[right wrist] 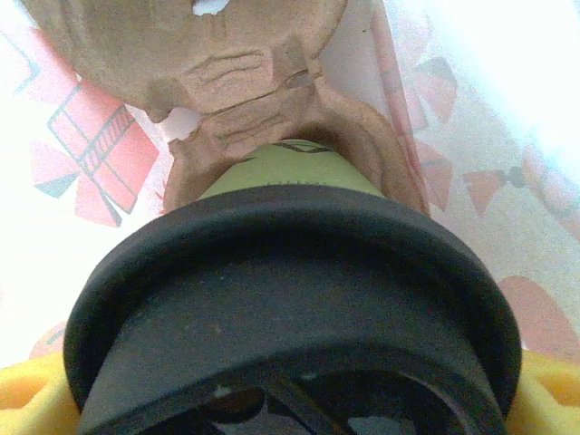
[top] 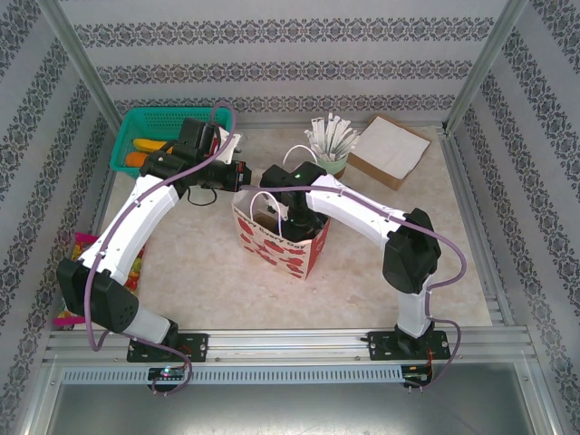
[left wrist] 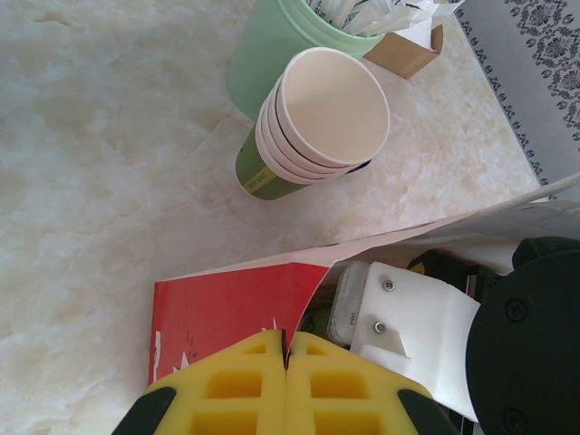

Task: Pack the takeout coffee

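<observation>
The workspace is enclosed by walls point(top: 299, 36) papered in bands of a grey floral pattern and is framed by aluminium rails point(top: 82, 72). A pale, marbled beige desk point(top: 208, 272) is spread beneath both arms. A red and white paper bag point(top: 304, 256) is stood open near the middle of the desk, and the right claw point(top: 294, 222) is lowered into its mouth. Behind and to the left of the left claw point(left wrist: 285, 349) a green basket point(top: 136, 122) is seen; well behind and to the right of the right claw a brown box point(top: 390, 149) is laid.

Just ahead of the left claw a stack of lidless cups point(left wrist: 317, 127) is set, touching a green cup of white-wrapped sticks point(left wrist: 272, 54). The left claw is pressed together, and the bag's rim is pinched between its yellow pads. The takeout coffee point(right wrist: 290, 299) is clasped at its black lid by the widely spread right claw, inside the bag, and is seated in a brown pulp carrier point(right wrist: 245, 109).
</observation>
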Robot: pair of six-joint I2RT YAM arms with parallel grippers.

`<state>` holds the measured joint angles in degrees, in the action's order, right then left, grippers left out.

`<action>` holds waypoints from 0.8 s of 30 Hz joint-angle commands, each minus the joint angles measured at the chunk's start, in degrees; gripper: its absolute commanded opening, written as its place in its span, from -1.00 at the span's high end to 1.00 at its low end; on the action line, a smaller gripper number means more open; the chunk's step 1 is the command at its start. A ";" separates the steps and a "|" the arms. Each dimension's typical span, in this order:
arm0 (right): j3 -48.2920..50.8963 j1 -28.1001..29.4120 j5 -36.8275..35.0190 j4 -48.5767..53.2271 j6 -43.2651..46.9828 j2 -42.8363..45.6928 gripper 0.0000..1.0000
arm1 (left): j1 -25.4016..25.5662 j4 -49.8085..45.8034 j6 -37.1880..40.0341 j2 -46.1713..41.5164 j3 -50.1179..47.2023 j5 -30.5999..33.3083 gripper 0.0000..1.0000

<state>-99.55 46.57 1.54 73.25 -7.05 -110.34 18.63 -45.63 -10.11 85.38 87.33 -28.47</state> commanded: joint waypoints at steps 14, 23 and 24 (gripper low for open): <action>3.37 -1.21 0.21 -2.36 0.53 0.31 -0.32 | -0.78 0.17 -0.53 0.57 0.59 -0.68 1.00; 3.72 -1.21 0.05 -3.03 0.14 0.15 -0.31 | -0.73 0.07 -0.56 0.46 0.63 -0.82 1.00; 3.90 -1.26 -0.13 -3.14 0.26 0.07 -0.31 | -0.78 0.03 -0.59 0.40 0.69 -0.85 1.00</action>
<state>-96.99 45.84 2.02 71.44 -7.07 -110.34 18.63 -45.63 -10.28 85.56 87.33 -28.49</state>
